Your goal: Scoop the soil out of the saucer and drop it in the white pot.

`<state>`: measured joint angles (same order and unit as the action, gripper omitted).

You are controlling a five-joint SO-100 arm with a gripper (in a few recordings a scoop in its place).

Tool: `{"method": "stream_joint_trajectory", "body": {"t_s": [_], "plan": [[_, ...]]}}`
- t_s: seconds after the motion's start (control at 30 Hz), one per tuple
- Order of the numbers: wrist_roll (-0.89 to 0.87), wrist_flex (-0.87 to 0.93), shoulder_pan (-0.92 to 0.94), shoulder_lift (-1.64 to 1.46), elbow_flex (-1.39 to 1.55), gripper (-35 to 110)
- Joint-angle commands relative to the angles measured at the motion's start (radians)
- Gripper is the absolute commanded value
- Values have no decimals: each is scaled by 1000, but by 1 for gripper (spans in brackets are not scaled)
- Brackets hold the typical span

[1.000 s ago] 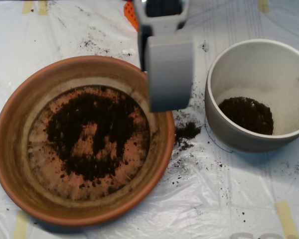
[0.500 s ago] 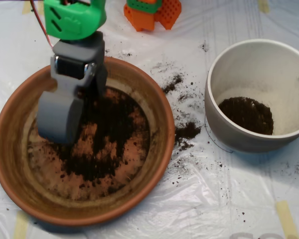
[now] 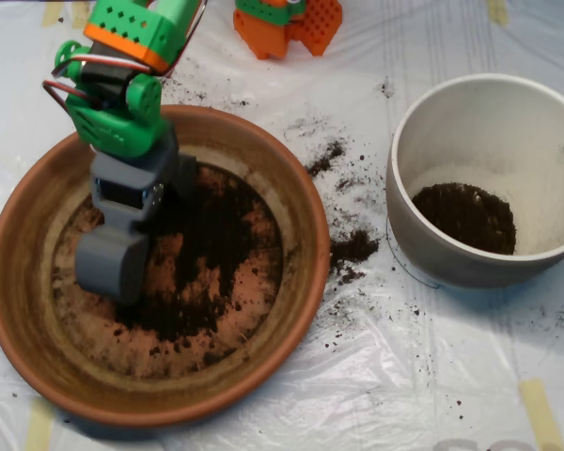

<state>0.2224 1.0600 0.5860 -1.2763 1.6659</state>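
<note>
The terracotta saucer point(image 3: 254, 376) fills the left half of the overhead view. Dark soil point(image 3: 207, 254) lies spread over its middle. My grey scoop point(image 3: 113, 268) is down inside the saucer on its left part, resting at the left edge of the soil patch, with the green and orange arm point(image 3: 122, 85) above it. The white pot point(image 3: 423, 254) stands at the right with a small heap of soil point(image 3: 465, 216) in its bottom.
Spilled soil point(image 3: 352, 249) lies on the white plastic sheet between saucer and pot, with more specks point(image 3: 324, 155) above it. An orange block point(image 3: 291, 23) sits at the top edge. Tape strips point(image 3: 540, 413) hold the sheet down.
The scoop swung from above the saucer's right rim to its left side and then lowered into the dish, tilting more upright onto the soil's left edge.
</note>
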Motion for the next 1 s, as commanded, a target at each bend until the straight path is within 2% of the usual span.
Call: {"method": "stream_joint_trajectory", "body": {"t_s": [0.0, 0.23, 0.53, 0.7, 0.97], "plan": [[9, 18, 31, 11, -110, 43], [21, 46, 57, 69, -189, 20], [32, 3, 69, 2, -138, 1], [43, -40, 31, -138, -28, 0], [46, 107, -84, -360, -54, 0]]}}
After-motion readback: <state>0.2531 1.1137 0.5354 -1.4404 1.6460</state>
